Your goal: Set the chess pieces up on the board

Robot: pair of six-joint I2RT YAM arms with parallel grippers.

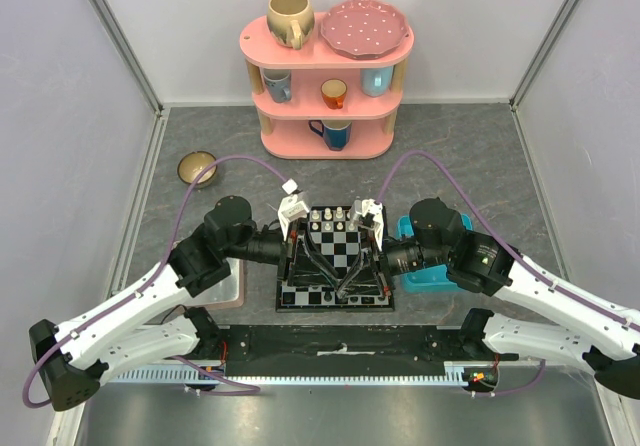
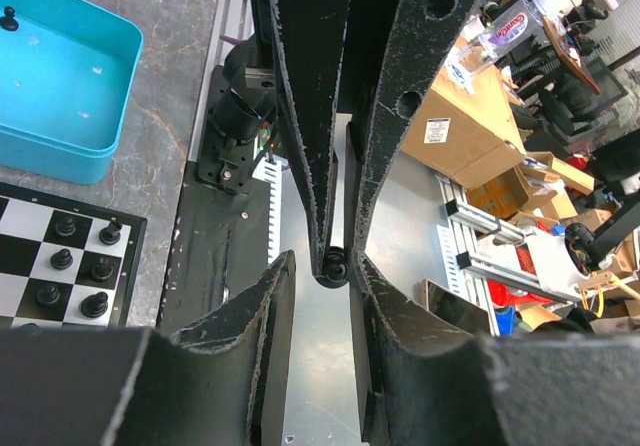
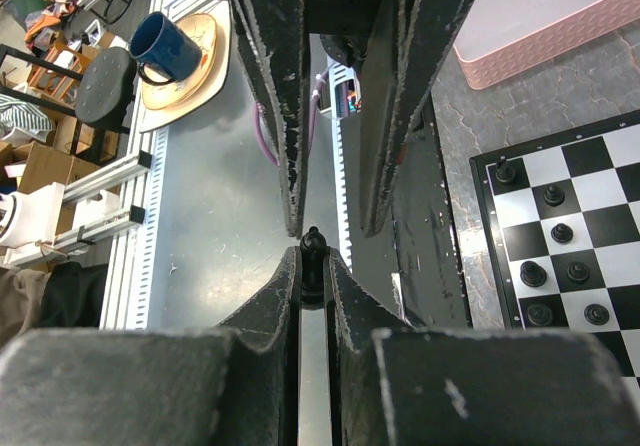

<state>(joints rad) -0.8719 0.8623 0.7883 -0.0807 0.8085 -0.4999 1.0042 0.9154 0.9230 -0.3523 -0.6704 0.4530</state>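
Observation:
The board [image 1: 345,238] lies between my arms, with cream-white pieces [image 1: 331,213] on its far rows and black pieces [image 1: 310,292] on its near rows. Both grippers meet above the board's near edge. My right gripper [image 3: 313,266] is shut on a small black chess piece [image 3: 313,246], its round head poking out past the fingertips. My left gripper [image 2: 320,266] is open, its fingertips on either side of that same piece [image 2: 335,266], close to it. In the top view the left gripper [image 1: 337,288] and the right gripper [image 1: 345,288] touch tip to tip.
A blue tray [image 2: 60,86] holding one black piece [image 2: 9,18] sits right of the board, under the right arm [image 1: 430,246]. A pink-rimmed grey tray [image 3: 540,26] lies to the left. A pink shelf [image 1: 325,131] with cups stands behind, with a bowl [image 1: 197,168] at far left.

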